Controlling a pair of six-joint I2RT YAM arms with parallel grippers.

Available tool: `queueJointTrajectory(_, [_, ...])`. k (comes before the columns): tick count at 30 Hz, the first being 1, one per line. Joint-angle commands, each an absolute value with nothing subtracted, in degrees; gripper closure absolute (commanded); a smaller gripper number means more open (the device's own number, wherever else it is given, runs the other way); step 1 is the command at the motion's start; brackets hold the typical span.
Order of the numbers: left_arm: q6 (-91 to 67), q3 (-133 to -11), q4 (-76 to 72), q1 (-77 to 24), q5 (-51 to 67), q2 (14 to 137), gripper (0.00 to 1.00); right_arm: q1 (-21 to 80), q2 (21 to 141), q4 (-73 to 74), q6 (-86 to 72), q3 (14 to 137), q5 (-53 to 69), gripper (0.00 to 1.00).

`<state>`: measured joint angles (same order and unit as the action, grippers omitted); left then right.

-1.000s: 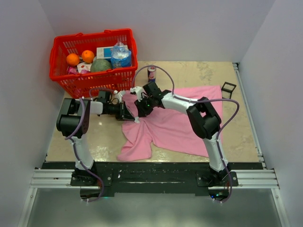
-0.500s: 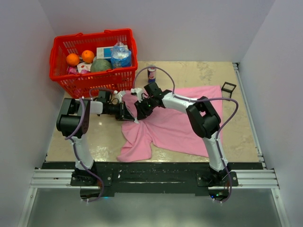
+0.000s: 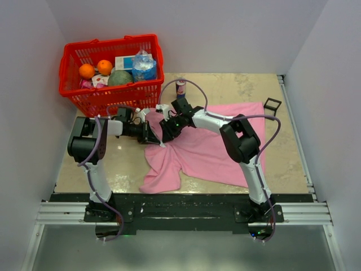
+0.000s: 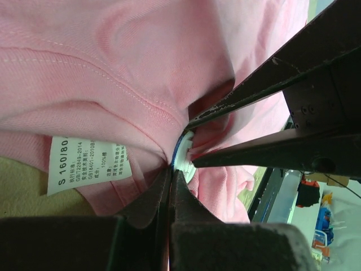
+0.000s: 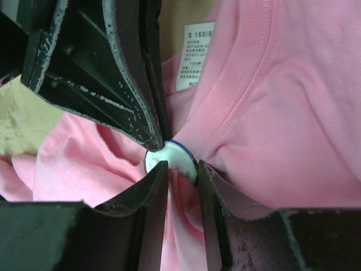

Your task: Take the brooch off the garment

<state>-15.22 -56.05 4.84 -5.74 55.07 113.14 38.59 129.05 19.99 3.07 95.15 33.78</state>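
The pink garment (image 3: 208,147) lies spread on the table, its collar end bunched where both grippers meet. The brooch (image 5: 169,156), a small white disc with a blue rim, sits in the cloth by the collar seam; it also shows in the left wrist view (image 4: 185,156). It shows as a small white spot in the top view. My right gripper (image 5: 181,166) is part open at the brooch with a fold of cloth between its jaws. My left gripper (image 4: 171,172) is shut on the cloth right at the brooch's edge. In the top view, the left gripper (image 3: 152,134) and right gripper (image 3: 166,130) touch tip to tip.
A white size label (image 4: 87,164) hangs from the collar. A red basket (image 3: 110,42) with fruit and packets stands at the back left. A drink can (image 3: 180,87) stands behind the grippers. A small black frame cube (image 3: 272,104) sits at the garment's far right corner.
The right arm's elbow has shifted slightly left. Both grippers stay together at the collar, and the garment has not visibly moved.
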Motion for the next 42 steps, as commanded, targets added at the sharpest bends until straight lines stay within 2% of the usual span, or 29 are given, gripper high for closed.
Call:
queueJointTrajectory(1, [-12.7,-57.0,5.0,-5.4,52.6,114.1,1.00,39.0,131.1,20.8,1.9,97.2,32.0,0.69])
queueJointTrajectory(7, [-12.7,-57.6,5.5,-5.4,52.8,114.3,1.00,39.3,131.8,22.9,4.1,98.3,32.7,0.70])
queueJointTrajectory(18, [-12.5,-57.4,5.3,-5.4,52.6,114.3,1.00,39.5,132.1,24.6,6.3,98.1,35.1,0.63])
queueJointTrajectory(42, [-12.7,-57.7,5.2,-5.4,52.9,115.0,1.00,41.3,133.1,28.0,10.6,98.4,30.1,0.66])
